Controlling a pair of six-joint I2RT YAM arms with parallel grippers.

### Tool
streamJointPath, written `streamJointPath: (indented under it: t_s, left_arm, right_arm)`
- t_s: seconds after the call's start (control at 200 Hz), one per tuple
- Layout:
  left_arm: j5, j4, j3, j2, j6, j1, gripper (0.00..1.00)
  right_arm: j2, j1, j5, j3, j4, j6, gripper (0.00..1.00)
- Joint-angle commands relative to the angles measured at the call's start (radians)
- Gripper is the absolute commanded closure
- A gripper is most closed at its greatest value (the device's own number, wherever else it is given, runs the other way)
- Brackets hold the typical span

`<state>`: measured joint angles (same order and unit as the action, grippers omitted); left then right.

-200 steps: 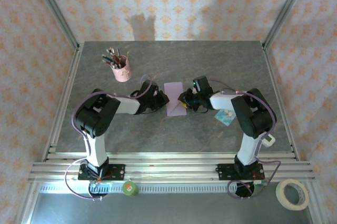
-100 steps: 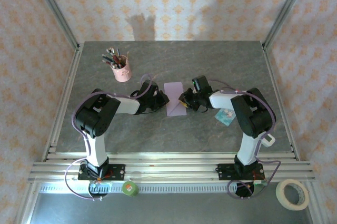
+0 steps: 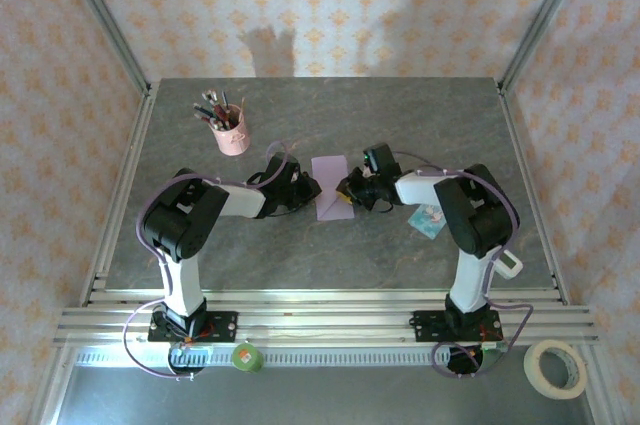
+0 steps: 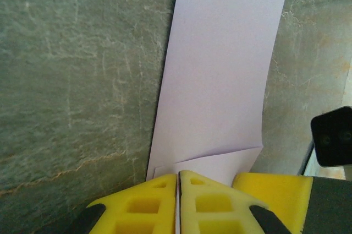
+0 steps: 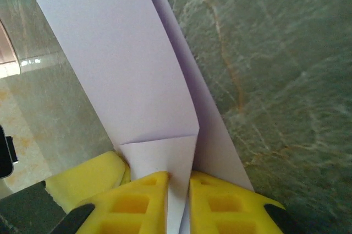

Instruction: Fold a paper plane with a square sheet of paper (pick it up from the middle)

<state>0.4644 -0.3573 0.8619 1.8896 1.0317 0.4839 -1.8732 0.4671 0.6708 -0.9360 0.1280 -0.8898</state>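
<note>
Folded square sheet of paper (image 3: 331, 188) lies mid-table. Left hand (image 4: 179, 177) is pinched shut on its left edge, right hand (image 5: 179, 178) closing on a folded corner at the right edge. Bare table (image 3: 400, 115) toward far and near edges; pen cup (image 3: 232, 135) well apart, far-left.

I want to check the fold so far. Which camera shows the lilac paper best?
The left wrist view: the paper shows nearly full length, creased near the shut left claw. The right wrist view shows a folded layer between the right claw's fingers. From the top it is a small strip between the arms.
</note>
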Motion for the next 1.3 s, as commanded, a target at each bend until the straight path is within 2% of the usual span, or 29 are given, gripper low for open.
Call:
streamJointPath:
  t_s: [0.0,0.29,0.48,0.666,0.746,0.831,0.956,1.066,1.196,1.296]
  left_arm:
    - [-0.017,0.038,-0.022,0.014,0.011,-0.007,0.86]
    - [-0.013,0.052,-0.012,-0.004,0.006,-0.012,0.84]
    - [0.016,0.033,-0.005,-0.06,0.0,-0.031,0.82]
    - [0.028,-0.017,-0.044,-0.169,0.0,-0.077,0.75]
    - [0.033,-0.045,-0.076,-0.228,-0.005,-0.102,0.69]
    - [0.052,-0.091,-0.114,-0.293,-0.016,-0.127,0.58]
    - [0.084,-0.182,-0.172,-0.387,-0.04,-0.158,0.29]
    - [0.122,-0.272,-0.211,-0.451,-0.054,-0.165,0.12]
    - [0.191,-0.401,-0.24,-0.468,-0.007,-0.165,0.01]
    - [0.258,-0.53,-0.255,-0.442,0.06,-0.163,0.01]
  right_arm:
    - [-0.008,0.009,0.063,0.008,0.079,0.005,0.84]
    - [-0.003,0.017,0.079,0.03,0.127,0.015,0.85]
    - [-0.013,0.018,0.054,0.021,0.115,0.067,0.94]
    - [0.032,0.017,-0.002,0.0,0.117,0.172,0.98]
    - [0.073,0.015,-0.016,-0.009,0.141,0.231,0.98]
    - [0.125,0.011,-0.004,-0.009,0.188,0.279,0.98]
    - [0.194,0.004,0.048,-0.009,0.275,0.313,0.98]
    - [0.231,0.0,0.113,-0.016,0.351,0.305,0.98]
    - [0.243,-0.002,0.192,-0.035,0.437,0.261,0.98]
    - [0.238,-0.001,0.242,-0.045,0.489,0.218,0.98]
